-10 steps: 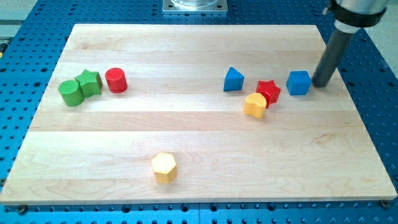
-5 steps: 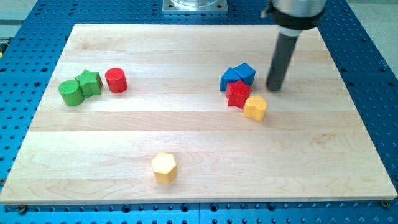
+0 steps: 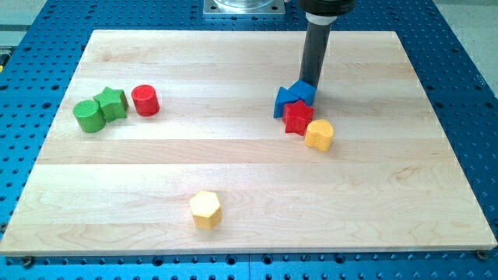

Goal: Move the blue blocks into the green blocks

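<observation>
Two blue blocks sit pressed together right of the board's centre: a blue triangular block (image 3: 283, 101) on the left and a blue cube (image 3: 305, 91) on the right. My tip (image 3: 311, 82) touches the cube's top side. A red star (image 3: 297, 117) lies just below the blue blocks, touching them. The green cylinder (image 3: 89, 116) and green star (image 3: 112, 103) sit together at the view's far left.
A red cylinder (image 3: 145, 100) stands just right of the green star. A yellow block (image 3: 319, 134) touches the red star's lower right. A yellow hexagonal block (image 3: 206, 209) lies near the wooden board's (image 3: 249, 233) bottom edge.
My tip pushed the blue cube left against the triangular block, shoving the red star aside. It then moved left and toward the board's far side, now at the cube's top side.
</observation>
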Controlling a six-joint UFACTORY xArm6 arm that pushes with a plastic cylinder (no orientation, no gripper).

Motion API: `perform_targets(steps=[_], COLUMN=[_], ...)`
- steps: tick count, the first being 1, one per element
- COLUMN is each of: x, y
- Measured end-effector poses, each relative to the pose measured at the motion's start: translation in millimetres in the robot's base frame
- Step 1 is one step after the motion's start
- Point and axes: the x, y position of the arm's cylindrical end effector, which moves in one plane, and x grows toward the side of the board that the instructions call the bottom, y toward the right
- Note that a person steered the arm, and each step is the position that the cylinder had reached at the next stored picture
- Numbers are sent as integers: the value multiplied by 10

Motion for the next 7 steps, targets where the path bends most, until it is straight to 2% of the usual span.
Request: perform_targets(steps=[2, 3, 4, 6, 7], x=[116, 358, 455, 714, 998], y=[104, -170, -723, -1033, -1447])
